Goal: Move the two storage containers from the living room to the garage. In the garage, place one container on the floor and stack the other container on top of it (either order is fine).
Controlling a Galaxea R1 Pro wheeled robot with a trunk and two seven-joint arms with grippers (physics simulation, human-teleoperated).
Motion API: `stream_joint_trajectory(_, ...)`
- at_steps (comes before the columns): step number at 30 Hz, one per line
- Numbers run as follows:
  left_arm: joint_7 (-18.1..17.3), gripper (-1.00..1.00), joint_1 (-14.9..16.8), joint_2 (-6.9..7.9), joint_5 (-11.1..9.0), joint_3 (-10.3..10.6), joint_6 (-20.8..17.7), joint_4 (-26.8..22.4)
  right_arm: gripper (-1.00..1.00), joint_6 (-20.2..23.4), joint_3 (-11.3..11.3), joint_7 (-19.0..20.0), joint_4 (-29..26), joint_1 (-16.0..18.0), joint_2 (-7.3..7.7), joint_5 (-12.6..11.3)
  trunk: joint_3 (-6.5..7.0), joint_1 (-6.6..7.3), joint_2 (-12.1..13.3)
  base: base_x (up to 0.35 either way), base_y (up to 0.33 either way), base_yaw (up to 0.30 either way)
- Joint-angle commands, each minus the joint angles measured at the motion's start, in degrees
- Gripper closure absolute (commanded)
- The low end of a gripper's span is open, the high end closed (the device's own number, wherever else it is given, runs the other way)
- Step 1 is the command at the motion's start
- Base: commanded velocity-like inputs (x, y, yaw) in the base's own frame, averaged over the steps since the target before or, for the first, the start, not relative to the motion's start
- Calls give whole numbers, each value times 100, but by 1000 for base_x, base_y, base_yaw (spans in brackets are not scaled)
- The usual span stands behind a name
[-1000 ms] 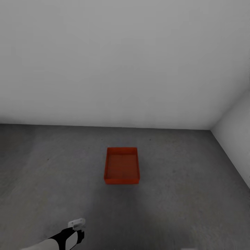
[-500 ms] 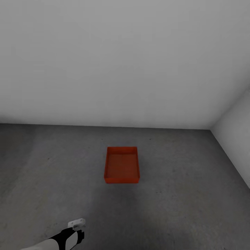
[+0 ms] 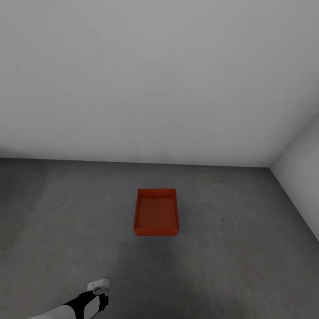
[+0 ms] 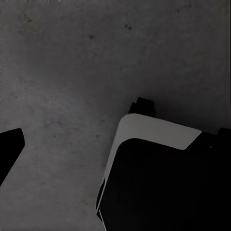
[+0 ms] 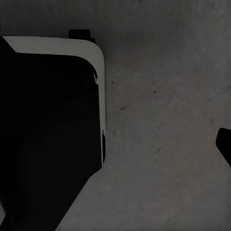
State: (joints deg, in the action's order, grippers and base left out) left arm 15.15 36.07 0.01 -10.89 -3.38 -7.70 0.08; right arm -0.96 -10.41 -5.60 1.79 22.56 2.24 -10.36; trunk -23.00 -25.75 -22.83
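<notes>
One orange-red storage container (image 3: 156, 212) sits open side up on the dark grey concrete floor (image 3: 230, 266) of the garage, a little ahead of me and short of the white back wall. It is empty. My left arm (image 3: 84, 305) hangs low at the near left, well short of the container. In the left wrist view one dark finger (image 4: 9, 151) stands at the frame's edge over bare floor, with nothing held. In the right wrist view one dark finger (image 5: 224, 144) likewise stands at the edge over bare floor.
A plain white-grey wall (image 3: 155, 88) closes the back and another wall (image 3: 301, 177) runs along the right, meeting in a corner. Both wrist views catch my own dark base with its white trim (image 4: 154, 134) over the concrete.
The head view has tipped up a hair, so the container sits a few pixels lower. Nothing has been moved or grasped.
</notes>
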Motion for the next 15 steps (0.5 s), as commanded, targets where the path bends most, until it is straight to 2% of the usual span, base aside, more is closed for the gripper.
stream_joint_trajectory(1,15,-100,3,-2,-10,-31,-13,1,-100,-29,-49,-5,14,6,-2,-54,1,-3,-9,0,0,8)
stream_joint_trajectory(15,23,-100,5,14,-10,-31,-20,1,-100,-108,-57,-2,14,-132,-4,-28,126,-3,-9,0,0,1)
